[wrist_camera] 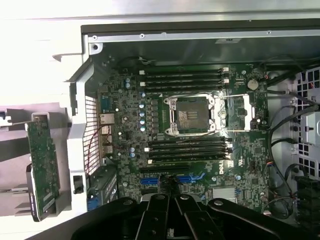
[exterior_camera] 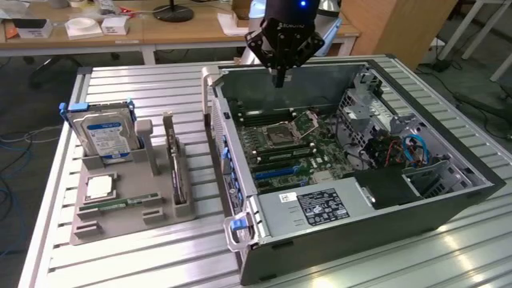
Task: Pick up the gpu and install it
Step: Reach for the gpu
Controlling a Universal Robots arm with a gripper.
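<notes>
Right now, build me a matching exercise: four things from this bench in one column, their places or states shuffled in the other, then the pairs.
1 gpu
2 hard drive
3 gripper
4 motherboard

A shut, above the open case
B inside the case
C upright in the grey holder, blue label
D on edge in the grey holder, on the side towards the case

Pairs: 1-D, 2-C, 3-A, 4-B

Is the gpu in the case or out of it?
Out: the gpu stands on edge in the grey holder, outside the computer case.
</notes>
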